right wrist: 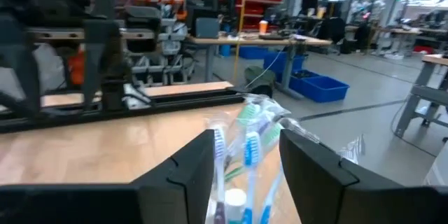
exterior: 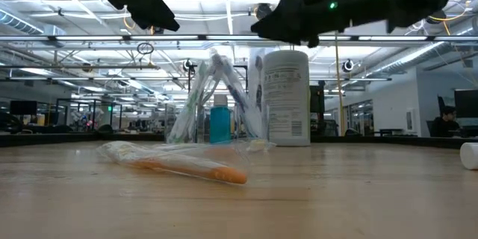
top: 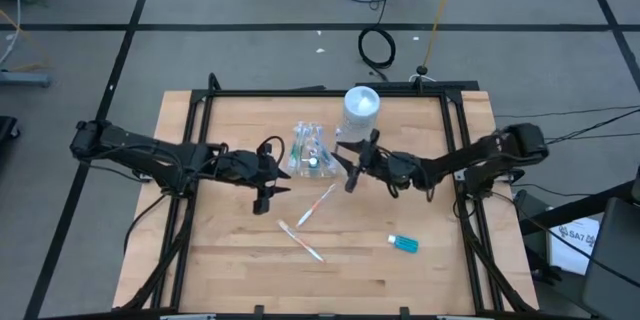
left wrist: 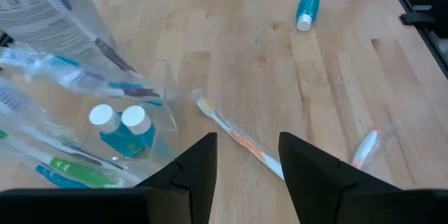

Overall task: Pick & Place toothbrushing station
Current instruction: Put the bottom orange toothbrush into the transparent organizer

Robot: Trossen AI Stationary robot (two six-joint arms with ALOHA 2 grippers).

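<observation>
While parted above the cup (top: 311, 150), right claw (top: 347, 167).

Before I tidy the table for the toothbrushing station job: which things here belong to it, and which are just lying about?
Belongs to the job:
- clear cup holding toothbrushes and two blue tubes
- orange toothbrush, loose on the table
- second wrapped toothbrush
- loose blue tube

Just lying about:
- white canister
- coiled black cable on the floor

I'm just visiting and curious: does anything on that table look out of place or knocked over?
Yes. Two wrapped toothbrushes and one small blue tube lie loose on the table, apart from the clear cup that holds the other brushes and tubes. Nothing looks broken.
</observation>
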